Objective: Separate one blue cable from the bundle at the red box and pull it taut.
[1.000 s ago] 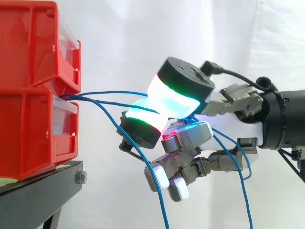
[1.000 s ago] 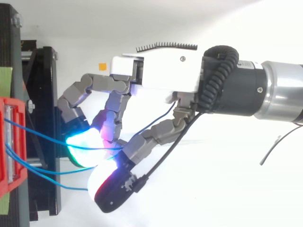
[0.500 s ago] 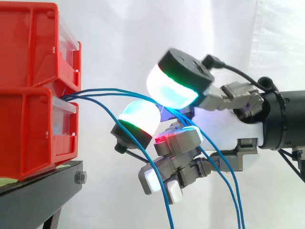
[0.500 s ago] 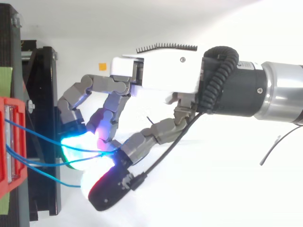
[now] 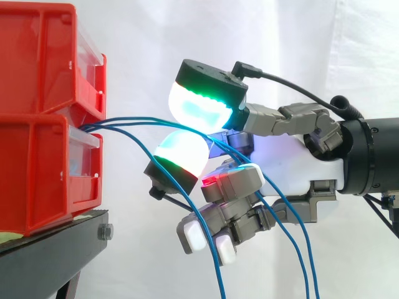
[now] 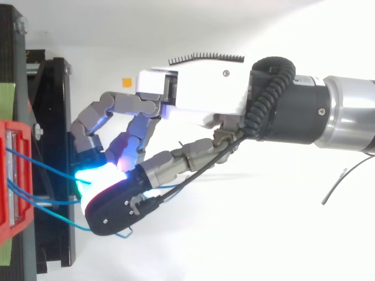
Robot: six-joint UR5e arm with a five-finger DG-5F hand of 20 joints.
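Several thin blue cables (image 5: 134, 119) come out of the gap between two stacked red bins (image 5: 37, 168) and fan rightward in shallow arcs. They pass through the hand (image 5: 293, 163) and then hang down in long loose curves. We see the fingers (image 5: 199, 107) curled: the thumb's cyan-and-green pad sits right over a white-glowing finger pad, pinching a strand of the cables between them just beside the bins. The remaining fingers fold in below, and one cable crosses in front of them. From above, the cables (image 6: 47, 170) run from the bins' left-hand front to the glowing pads. The bins stand on a black worktop (image 5: 56, 243), against a plain white curtain (image 5: 187, 37).
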